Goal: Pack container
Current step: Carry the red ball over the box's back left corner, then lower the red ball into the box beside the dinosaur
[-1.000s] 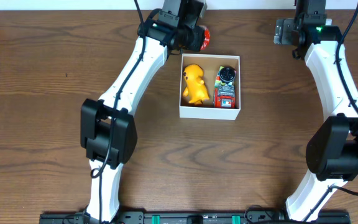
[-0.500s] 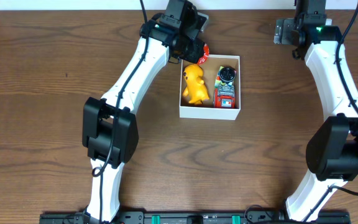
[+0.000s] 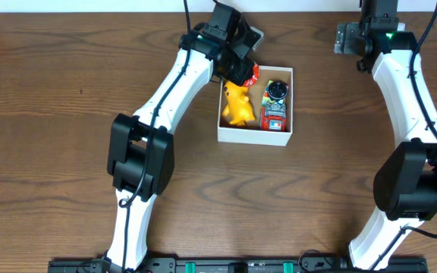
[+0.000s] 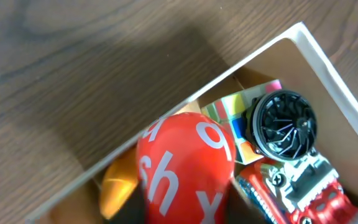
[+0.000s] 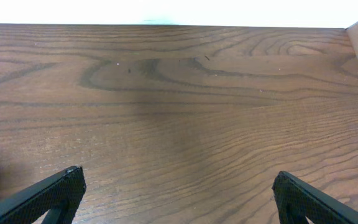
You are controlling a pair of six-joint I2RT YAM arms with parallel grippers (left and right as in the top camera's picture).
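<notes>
The container [image 3: 253, 138], a small white-walled box with a brown inside, sits at the table's far middle. A yellow toy [image 3: 237, 105] lies in its left half. In its right half lies a red and silver toy [image 3: 275, 114] with a black finned disc [image 3: 278, 89]. My left gripper [image 3: 247, 74] hangs over the box's far left corner, shut on a red ball [image 3: 253, 73] with white letters. In the left wrist view the ball [image 4: 185, 162] sits at the bottom centre, above the container's rim [image 4: 328, 62] and the yellow toy [image 4: 118, 180]. My right gripper [image 5: 179, 193] is open over bare wood.
The right arm [image 3: 400, 83] reaches along the table's right side, its gripper [image 3: 353, 38] at the far edge, right of the box. A multicoloured block [image 4: 235, 115] sits in the box beside the finned disc [image 4: 284, 121]. Brown wood surrounds the box.
My left gripper has carried the red ball nearer, from outside the box's far left corner to over its rim. The right arm has not moved.
</notes>
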